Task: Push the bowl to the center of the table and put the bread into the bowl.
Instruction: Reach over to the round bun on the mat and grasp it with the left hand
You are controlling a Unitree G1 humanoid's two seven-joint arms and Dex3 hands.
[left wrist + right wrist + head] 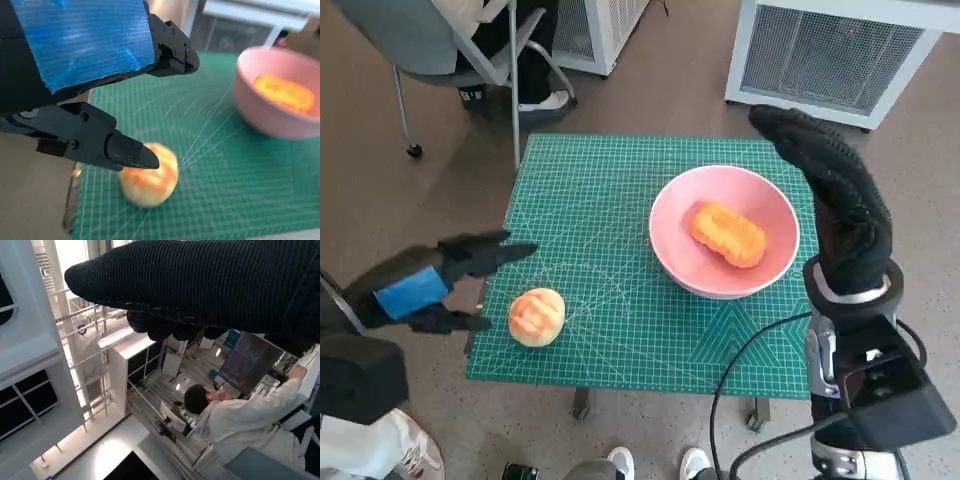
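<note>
A pink bowl (768, 195) stands on the right half of the green mat (600, 190), with an orange oblong bread (728, 234) inside it. A round golden bun (536, 316) lies near the mat's front left corner. My left hand (438, 280) hovers just left of the bun, fingers apart, holding nothing. In the left wrist view one finger (130, 152) reaches over the bun (150, 177), and the bowl (270, 112) sits farther off. My gloved right hand (830, 175) is raised beside the bowl's right rim, fingers extended, empty.
A grey chair (440, 40) with a seated person's legs stands beyond the table's far left. White grilled units (830, 50) line the far side. A black cable (740, 370) crosses the mat's front right corner. A person (240, 420) in white shows in the right wrist view.
</note>
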